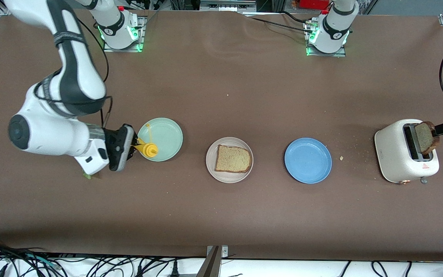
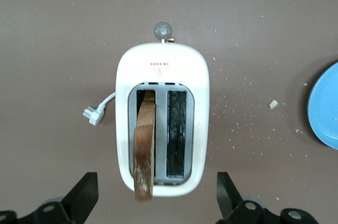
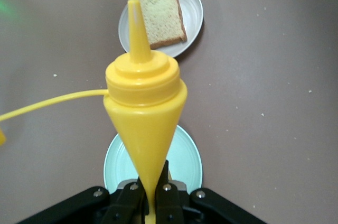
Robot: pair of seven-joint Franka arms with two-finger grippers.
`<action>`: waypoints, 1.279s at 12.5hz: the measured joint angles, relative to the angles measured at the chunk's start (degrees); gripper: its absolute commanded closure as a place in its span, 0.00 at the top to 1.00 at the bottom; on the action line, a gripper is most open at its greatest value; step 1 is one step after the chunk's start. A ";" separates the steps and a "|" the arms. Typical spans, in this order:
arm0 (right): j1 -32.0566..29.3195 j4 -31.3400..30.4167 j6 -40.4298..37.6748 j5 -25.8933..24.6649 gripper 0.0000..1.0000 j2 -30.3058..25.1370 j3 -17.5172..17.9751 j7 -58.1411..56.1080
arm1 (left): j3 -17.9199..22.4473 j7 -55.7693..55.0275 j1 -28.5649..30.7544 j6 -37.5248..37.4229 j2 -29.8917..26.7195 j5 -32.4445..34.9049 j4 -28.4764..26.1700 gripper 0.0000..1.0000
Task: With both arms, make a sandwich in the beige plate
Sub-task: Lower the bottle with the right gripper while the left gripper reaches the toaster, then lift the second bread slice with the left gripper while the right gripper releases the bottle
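Beige plate (image 1: pixel 229 177) – mid-table, one bread slice (image 1: pixel 233 158) on it. R gripper (image 1: pixel 134 148) clenched on yellow squeeze bottle (image 1: pixel 149 149) over mint-green plate (image 1: pixel 165 132). L gripper (image 2: pixel 156 195) spread wide above toaster (image 1: pixel 394 154) – second bread slice (image 1: pixel 426 137) in slot.

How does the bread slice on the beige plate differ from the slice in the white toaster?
The light brown bread slice on the round beige plate lies flat, its pale face showing. The slice in the white toaster stands on edge, sticking out of one slot, and looks darker at the crust. No pincer touches either slice.
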 measured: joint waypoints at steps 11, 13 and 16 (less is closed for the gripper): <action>-17.70 -9.69 -9.82 21.28 0.06 8.84 0.00 -51.83 | -0.68 0.11 3.22 9.30 0.76 0.00 -11.51 0.00; -18.69 -9.76 -9.99 21.45 0.07 10.75 -0.01 -55.00 | -0.83 0.11 3.22 8.68 -0.06 0.01 -11.50 0.00; -21.19 -9.94 -10.60 23.74 0.07 14.85 -0.03 -59.05 | -0.83 1.63 3.23 7.62 -0.37 0.09 -10.66 0.00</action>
